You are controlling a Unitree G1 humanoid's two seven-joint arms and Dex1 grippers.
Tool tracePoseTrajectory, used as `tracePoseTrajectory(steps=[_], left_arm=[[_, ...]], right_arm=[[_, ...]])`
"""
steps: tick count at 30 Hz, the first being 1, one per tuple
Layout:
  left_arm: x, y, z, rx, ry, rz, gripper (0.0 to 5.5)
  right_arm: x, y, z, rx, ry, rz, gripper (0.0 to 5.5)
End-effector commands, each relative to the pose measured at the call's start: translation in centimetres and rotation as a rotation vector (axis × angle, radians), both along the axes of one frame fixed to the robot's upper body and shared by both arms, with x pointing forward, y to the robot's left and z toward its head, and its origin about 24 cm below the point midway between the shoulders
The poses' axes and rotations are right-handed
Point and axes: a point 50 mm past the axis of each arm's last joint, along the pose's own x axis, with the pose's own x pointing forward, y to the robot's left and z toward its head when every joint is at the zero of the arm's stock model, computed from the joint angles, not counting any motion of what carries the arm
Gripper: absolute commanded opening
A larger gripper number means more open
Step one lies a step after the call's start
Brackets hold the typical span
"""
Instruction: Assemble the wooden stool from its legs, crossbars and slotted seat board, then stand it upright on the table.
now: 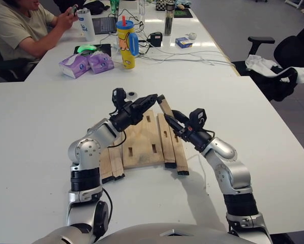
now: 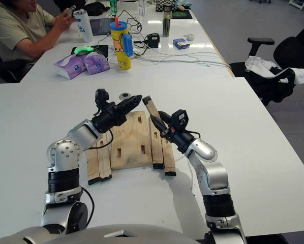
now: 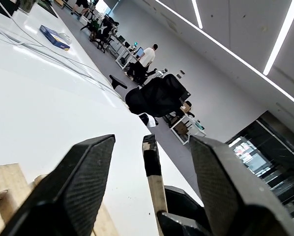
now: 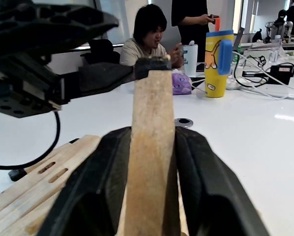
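Observation:
The slotted seat board (image 1: 142,145) lies flat on the white table (image 1: 35,132). Two wooden legs (image 1: 168,148) lie along its right edge, and two more pieces (image 1: 111,163) along its left. My right gripper (image 1: 171,118) is shut on another wooden leg (image 4: 151,147) and holds it tilted up above the board's far right corner. Its black-capped top end (image 3: 149,150) sits just beyond the fingertips (image 3: 83,182) of my left gripper (image 1: 153,97). That gripper is open and comes in from the left over the board; I cannot tell whether it touches the leg.
Just beyond the board lies a small round part (image 1: 131,95). Farther back are tissue packs (image 1: 86,63), a yellow cup (image 1: 126,46), cables and a seated person. An office chair (image 1: 274,76) stands off the table's right edge. Bare table stretches left and right.

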Motion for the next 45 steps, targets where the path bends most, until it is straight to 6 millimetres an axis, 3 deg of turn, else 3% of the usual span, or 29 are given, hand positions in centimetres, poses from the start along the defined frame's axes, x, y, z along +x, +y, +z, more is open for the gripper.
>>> tracePoseTrajectory(steps=[1, 5, 19, 25, 28, 31, 36, 40, 45], left_arm=[[0.1, -0.4, 0.4, -0.014, 0.017, -0.043, 2.78], [-0.1, -0.9, 0.4, -0.016, 0.019, -0.089, 2.78], [-0.1, -0.9, 0.6, -0.010, 0.012, -0.084, 0.73], [0.9, 0.4, 0.6, 0.010, -0.010, 0.068, 0.46], [0.7, 1.2, 0.9, 0.035, -0.054, 0.162, 0.44], [-0.4, 3.3, 2.1, 0.016, -0.115, 0.380, 0.44], [-4.3, 5.8, 1.8, 0.102, -0.102, 0.634, 0.44], [-6.4, 7.3, -0.1, 0.139, 0.008, 0.772, 0.44], [-8.2, 7.6, -2.4, 0.190, 0.125, 0.863, 0.44]], right_arm=[[-0.7, 0.8, 0.6, 0.031, -0.049, 0.054, 1.31], [-1.0, 1.2, 0.8, 0.044, -0.070, 0.073, 1.31], [-0.5, 0.9, 1.4, 0.034, -0.102, 0.016, 1.31], [0.0, 0.7, 0.8, 0.002, -0.051, -0.025, 1.31], [0.3, 0.6, 0.0, -0.062, -0.011, -0.052, 1.98], [0.2, -0.9, -1.3, -0.119, 0.037, -0.136, 2.04], [0.3, -4.5, -2.5, -0.140, 0.116, -0.360, 2.04], [0.5, -5.9, -2.7, -0.137, 0.150, -0.444, 2.04], [0.7, -5.8, -2.6, -0.165, 0.160, -0.425, 2.04]])
